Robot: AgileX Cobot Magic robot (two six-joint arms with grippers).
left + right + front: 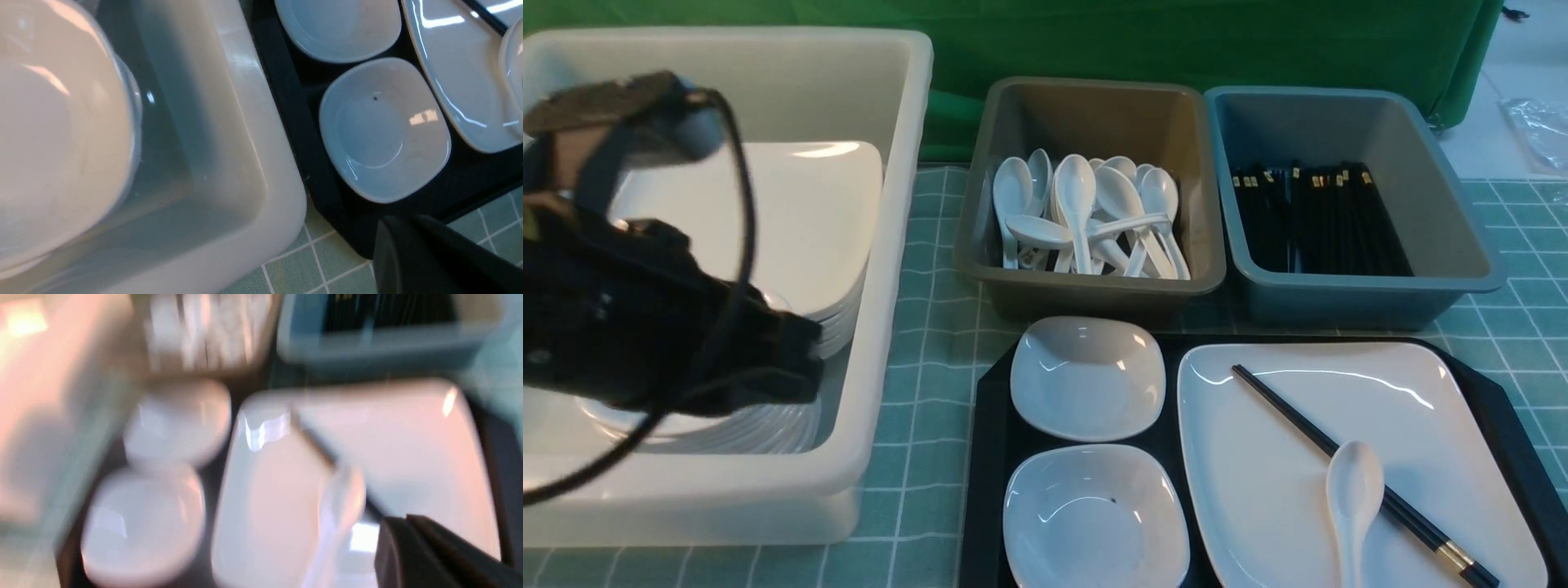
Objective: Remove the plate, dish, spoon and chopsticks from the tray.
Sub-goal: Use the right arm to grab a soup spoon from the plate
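The chopsticks (pixel 1307 428) lie slantwise on the plate (pixel 1258 490), which fills the right side of the tray (pixel 992 425). Their thin tips point to the tray's far side and their banded ends to its near right corner. The spoon (pixel 1354 490) rests against them, handle toward the tray's near edge. Two small dishes (pixel 1086 376) take up the tray's left side.

The left arm (pixel 645 327) hangs over the white tub (pixel 890 327), left of the tray, its jaws pinched shut on nothing I can see. The right arm (pixel 441 555) looks down on the plate, so it seems the nearer one. That view is smeared, but its jaws stand nearly shut.
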